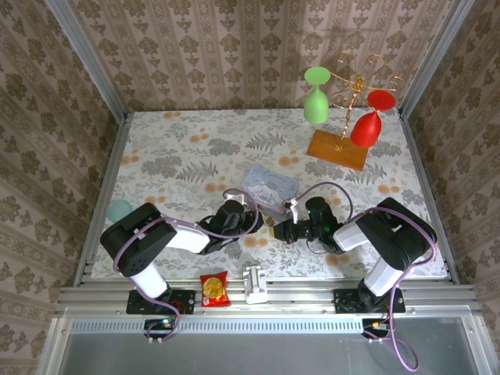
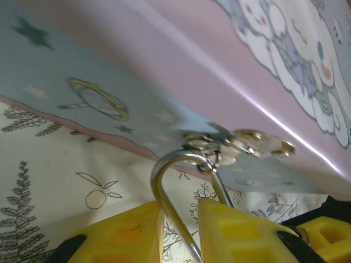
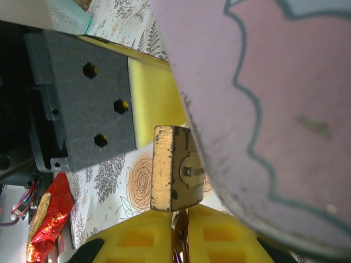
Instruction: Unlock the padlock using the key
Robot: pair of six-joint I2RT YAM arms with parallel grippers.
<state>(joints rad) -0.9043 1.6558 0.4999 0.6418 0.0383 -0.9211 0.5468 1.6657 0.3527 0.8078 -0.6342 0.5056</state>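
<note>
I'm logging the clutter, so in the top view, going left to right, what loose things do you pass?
teal object → red snack packet → white block → green glass → red glass

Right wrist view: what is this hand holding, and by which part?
The key, gripped by its lower end between the right hand's yellow fingers, just below the padlock.

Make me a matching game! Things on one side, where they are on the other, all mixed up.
Things:
1 padlock
2 key
3 snack packet
4 green glass

Places:
A hanging upside down on the wire rack
B in the right claw
C on the near rail
D hooked on the latch of the tin

Pairs: 1-D, 2-B, 3-C, 4-A.
</note>
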